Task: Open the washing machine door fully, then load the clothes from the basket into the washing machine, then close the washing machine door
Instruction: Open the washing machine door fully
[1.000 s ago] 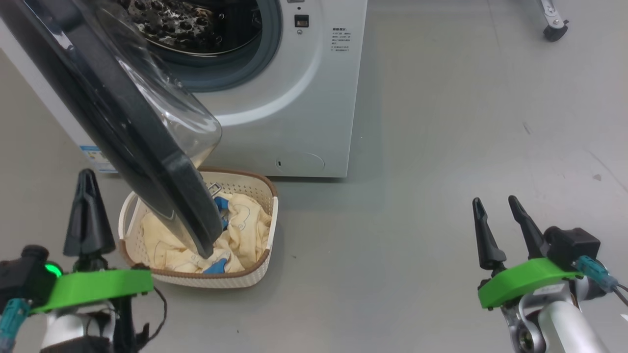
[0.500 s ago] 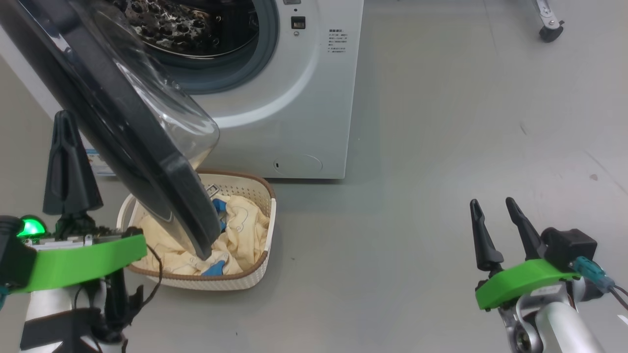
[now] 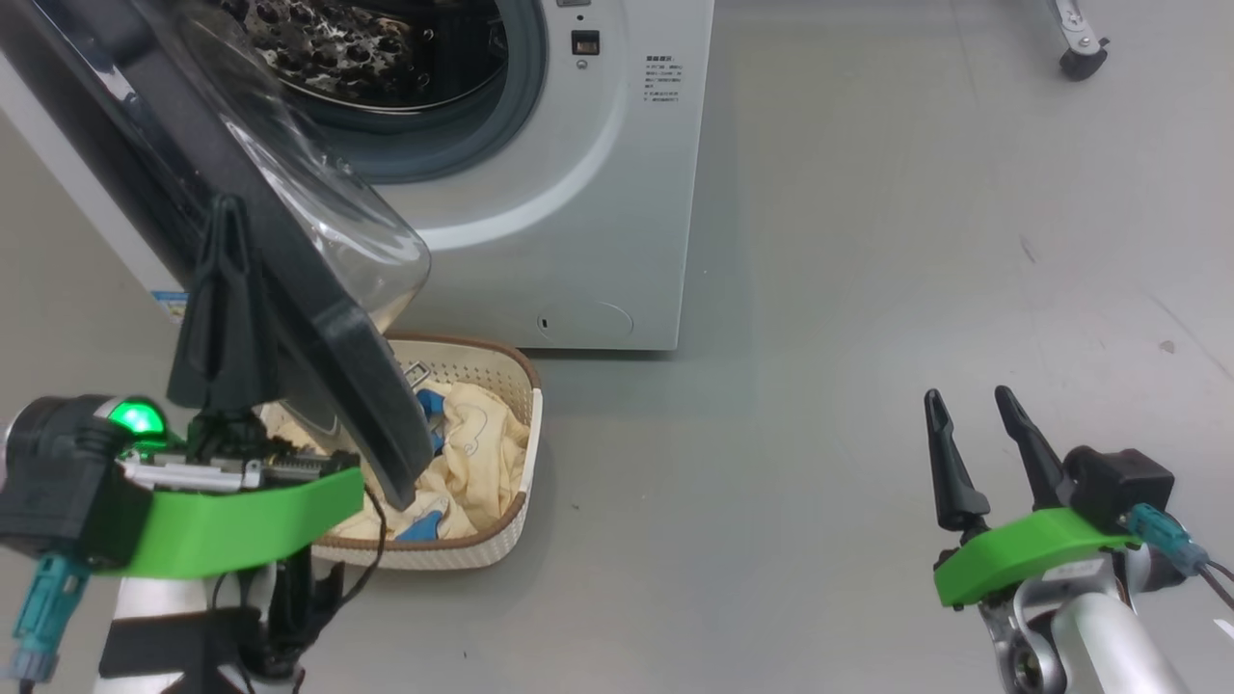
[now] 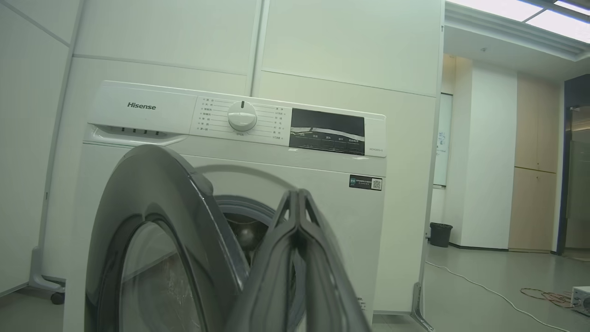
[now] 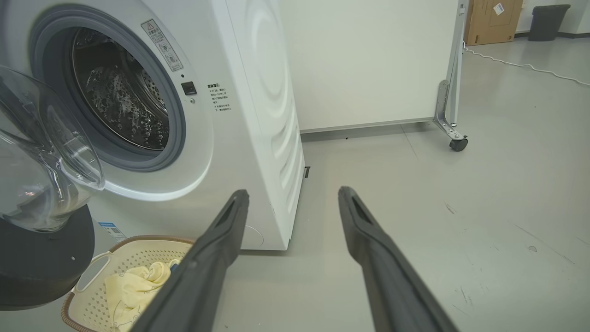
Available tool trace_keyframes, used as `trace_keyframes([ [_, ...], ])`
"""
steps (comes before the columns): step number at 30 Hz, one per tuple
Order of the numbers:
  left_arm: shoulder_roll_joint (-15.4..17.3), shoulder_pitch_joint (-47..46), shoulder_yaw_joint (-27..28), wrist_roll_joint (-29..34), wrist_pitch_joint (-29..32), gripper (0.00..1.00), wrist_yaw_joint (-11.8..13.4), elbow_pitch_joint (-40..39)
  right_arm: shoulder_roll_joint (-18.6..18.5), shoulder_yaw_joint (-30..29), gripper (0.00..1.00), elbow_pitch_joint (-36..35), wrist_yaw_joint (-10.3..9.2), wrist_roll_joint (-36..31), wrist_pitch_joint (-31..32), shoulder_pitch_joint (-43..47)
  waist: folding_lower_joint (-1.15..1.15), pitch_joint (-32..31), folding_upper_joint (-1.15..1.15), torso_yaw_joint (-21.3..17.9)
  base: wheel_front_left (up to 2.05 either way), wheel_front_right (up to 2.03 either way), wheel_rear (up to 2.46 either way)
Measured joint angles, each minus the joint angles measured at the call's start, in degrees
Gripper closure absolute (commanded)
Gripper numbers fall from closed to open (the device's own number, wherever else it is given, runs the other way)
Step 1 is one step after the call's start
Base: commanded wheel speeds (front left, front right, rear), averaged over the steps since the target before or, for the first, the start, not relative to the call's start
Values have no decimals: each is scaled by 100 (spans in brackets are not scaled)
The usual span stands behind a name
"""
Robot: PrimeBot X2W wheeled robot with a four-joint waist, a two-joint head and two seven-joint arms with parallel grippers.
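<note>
The white washing machine (image 3: 598, 193) stands at the top of the head view with its steel drum exposed. The washing machine door (image 3: 371, 395), a black ring around a clear glass bowl, hangs partly open and swings out over the basket (image 3: 501, 549). The pale yellow and blue clothes (image 3: 472, 453) lie in the basket. My left gripper (image 3: 228, 207) is shut with nothing in it, its fingers upright against the door's outer face. The left wrist view has the left gripper (image 4: 297, 191) just right of the door (image 4: 156, 193). My right gripper (image 3: 967, 395) stands open over bare floor at the lower right.
A wheeled partition foot (image 3: 1080, 58) sits at the far right, and its caster (image 5: 458, 143) stands well to the right of the machine. A cable (image 4: 484, 286) runs across the floor to the right. Open grey floor stretches between the basket and my right gripper.
My left gripper has risen and moved right, from beside the door to overlapping its outer face. The right gripper has stayed put. The door and basket have not moved.
</note>
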Motion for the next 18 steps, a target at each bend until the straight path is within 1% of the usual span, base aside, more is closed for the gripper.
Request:
trace_keyframes([
  [10, 9, 2, -717, -37, 0, 100, -1, 261, 14, 23, 0, 27, 0, 0, 0, 0, 0, -36, 0, -9, 0, 0, 0],
  [18, 44, 5, -1168, -296, 0, 100, -1, 691, 19, 57, 0, 71, 0, 0, 0, 0, 0, -69, 0, -64, 0, 0, 0],
])
